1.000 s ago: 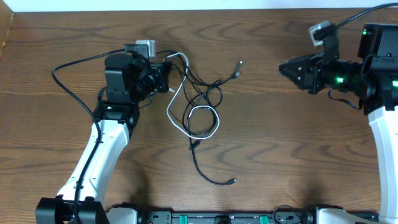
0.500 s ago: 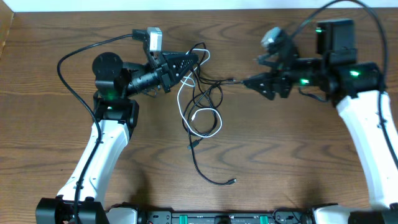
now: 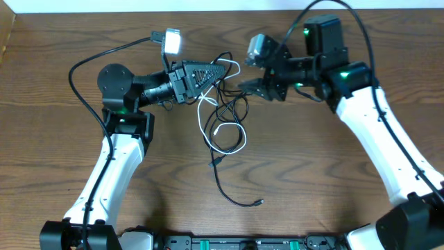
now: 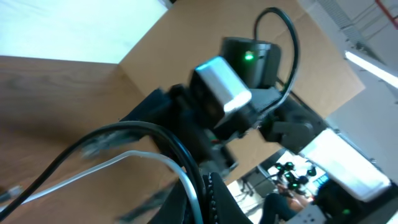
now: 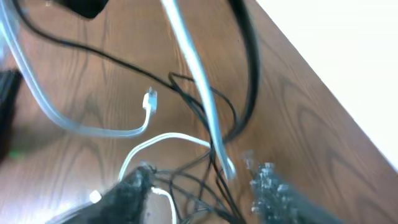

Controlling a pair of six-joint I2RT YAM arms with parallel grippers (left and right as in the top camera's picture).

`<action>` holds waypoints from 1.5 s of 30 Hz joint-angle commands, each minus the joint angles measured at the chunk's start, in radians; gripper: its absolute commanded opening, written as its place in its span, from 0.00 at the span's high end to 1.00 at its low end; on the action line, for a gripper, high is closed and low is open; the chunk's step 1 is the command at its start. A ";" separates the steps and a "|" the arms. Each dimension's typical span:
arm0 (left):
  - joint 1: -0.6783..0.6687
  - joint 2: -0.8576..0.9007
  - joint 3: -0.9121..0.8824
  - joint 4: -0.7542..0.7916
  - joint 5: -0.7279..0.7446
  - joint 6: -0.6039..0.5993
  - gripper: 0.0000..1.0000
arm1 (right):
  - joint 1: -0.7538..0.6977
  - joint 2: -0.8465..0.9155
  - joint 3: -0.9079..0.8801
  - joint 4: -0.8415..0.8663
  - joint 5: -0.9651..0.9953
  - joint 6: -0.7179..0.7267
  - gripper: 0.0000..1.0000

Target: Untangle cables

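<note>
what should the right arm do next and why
Probably close the right gripper on the strands it straddles: its jaws stand open around the cables, and the left gripper is shut on them, so the arms could then pull apart.

One wooden table (image 3: 326,180) carries two robot arms, the left arm (image 3: 114,163) and the right arm (image 3: 385,135). Each ends in one gripper, so two in all: the left gripper (image 3: 220,69) and the right gripper (image 3: 244,86). The cables (image 3: 244,137) form one tangle: one white cable (image 3: 200,114) and at least two black cables (image 3: 220,186), their exact number lost where they cross. Two black plug ends (image 3: 258,203) lie free, and one white plug end (image 5: 149,99) shows.
</note>
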 commanded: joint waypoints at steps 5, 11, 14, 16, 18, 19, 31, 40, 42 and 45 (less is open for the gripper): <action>0.002 0.002 0.005 0.058 0.046 -0.129 0.92 | 0.027 0.091 0.006 0.105 -0.011 0.007 0.84; 0.006 0.002 0.005 0.058 0.052 -0.124 0.92 | 0.027 0.101 0.006 0.111 -0.011 0.025 0.99; 0.018 0.002 0.005 0.058 0.055 -0.121 0.85 | 0.017 0.089 0.006 0.111 -0.010 0.051 0.99; 0.030 0.002 0.005 0.058 0.059 -0.121 0.69 | 0.004 0.078 0.006 0.103 -0.010 0.068 0.99; 0.047 0.002 0.005 0.058 0.073 -0.120 0.60 | -0.018 0.063 0.006 0.099 0.008 0.118 0.99; 0.058 0.002 0.005 0.058 0.081 -0.116 0.58 | -0.031 0.055 0.006 0.099 0.031 0.162 0.99; 0.155 0.002 0.004 0.058 0.156 0.002 0.54 | -0.232 -0.122 0.006 0.015 0.106 0.392 0.99; 0.163 0.005 -0.005 0.040 0.157 0.117 0.54 | -0.308 -0.243 0.006 -0.050 0.153 0.422 0.99; 0.163 0.008 -0.006 -0.013 0.157 0.167 0.53 | -0.308 -0.272 0.006 -0.049 0.177 0.425 0.99; 0.162 0.017 -0.006 -0.098 0.156 0.248 0.48 | -0.306 -0.309 0.006 -0.049 0.177 0.425 0.99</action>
